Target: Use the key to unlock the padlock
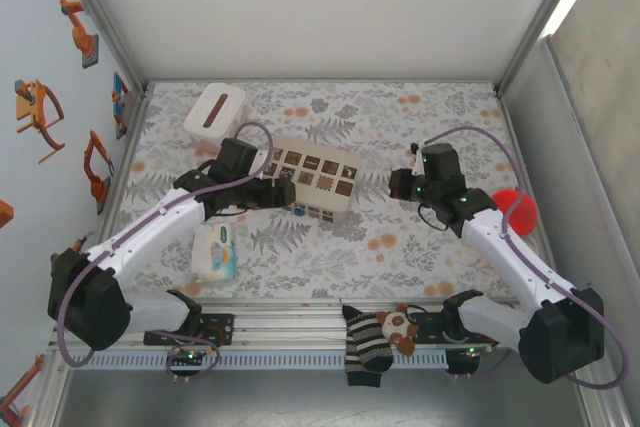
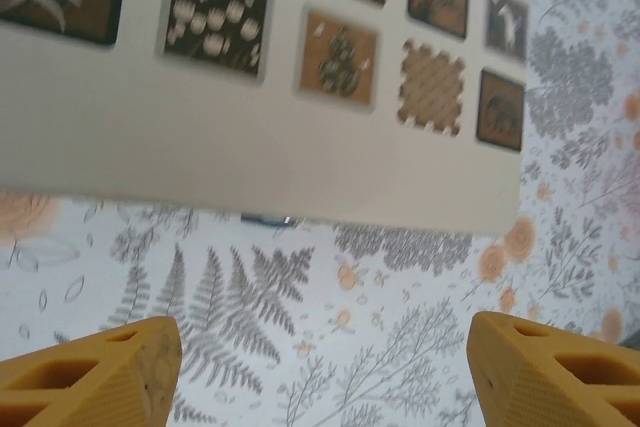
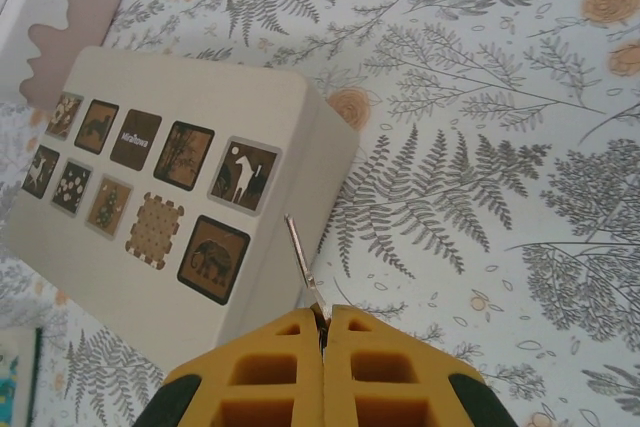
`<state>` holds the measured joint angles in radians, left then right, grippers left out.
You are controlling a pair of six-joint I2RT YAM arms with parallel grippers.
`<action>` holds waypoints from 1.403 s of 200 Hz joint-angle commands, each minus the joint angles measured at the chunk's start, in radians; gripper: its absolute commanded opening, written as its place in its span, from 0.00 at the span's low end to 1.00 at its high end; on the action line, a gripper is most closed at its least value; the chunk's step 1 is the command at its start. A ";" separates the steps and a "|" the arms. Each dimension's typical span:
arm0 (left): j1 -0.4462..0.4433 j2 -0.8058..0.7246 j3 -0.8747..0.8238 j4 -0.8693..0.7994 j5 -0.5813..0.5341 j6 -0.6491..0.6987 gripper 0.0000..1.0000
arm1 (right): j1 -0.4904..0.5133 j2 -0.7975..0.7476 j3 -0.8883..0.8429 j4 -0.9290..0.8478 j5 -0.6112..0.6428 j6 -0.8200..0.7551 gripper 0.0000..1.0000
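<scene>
The padlock (image 2: 262,218) shows as a thin blue sliver with a pale metal bit, mostly hidden under the near edge of the beige box (image 2: 250,147). From above it is a small blue spot (image 1: 298,211) near the middle of the box's front side. My left gripper (image 2: 325,377) is open above the patterned cloth just short of the padlock, and nothing lies between its yellow fingers (image 2: 110,372). My right gripper (image 3: 322,322) is shut on the key (image 3: 301,259). The thin metal blade points up toward the right end of the box (image 3: 170,197). That gripper (image 1: 400,185) hangs right of the box (image 1: 318,179).
A white tissue box (image 1: 214,112) stands at the back left. A wipes packet (image 1: 215,251) lies under the left arm. A red object (image 1: 515,209) sits by the right wall. A striped sock and a plush toy (image 1: 375,339) rest on the front rail.
</scene>
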<state>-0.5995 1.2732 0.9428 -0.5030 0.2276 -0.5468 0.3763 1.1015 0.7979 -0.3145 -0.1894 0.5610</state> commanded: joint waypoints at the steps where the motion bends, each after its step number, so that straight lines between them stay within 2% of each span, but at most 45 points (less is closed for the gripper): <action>1: 0.003 -0.012 -0.073 0.008 0.021 -0.073 0.76 | 0.006 0.033 -0.017 0.111 -0.072 0.055 0.00; 28: 0.004 0.044 -0.102 0.118 0.089 -0.126 0.76 | 0.034 0.096 -0.004 0.172 -0.134 0.084 0.00; 50: 0.012 0.070 -0.102 0.180 0.073 -0.141 0.77 | 0.069 0.165 0.004 0.249 -0.168 0.125 0.00; 64: 0.030 0.086 -0.106 0.219 0.073 -0.145 0.79 | 0.096 0.221 0.011 0.298 -0.171 0.148 0.00; 91: 0.084 0.137 -0.117 0.315 0.148 -0.160 0.79 | 0.138 0.341 0.052 0.403 -0.204 0.188 0.00; 156: 0.116 0.260 -0.063 0.362 0.212 -0.147 0.80 | 0.172 0.551 0.178 0.476 -0.240 0.210 0.00; 210: 0.104 0.342 0.010 0.380 0.229 -0.130 0.79 | 0.161 0.566 0.170 0.384 -0.173 0.175 0.00; 280: 0.070 0.449 0.119 0.399 0.250 -0.104 0.80 | 0.059 0.519 0.124 0.311 -0.181 0.079 0.00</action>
<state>-0.5209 1.7172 1.0348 -0.1341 0.4503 -0.6796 0.4652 1.6455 0.9379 0.0643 -0.3809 0.7059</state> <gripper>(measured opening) 0.797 0.048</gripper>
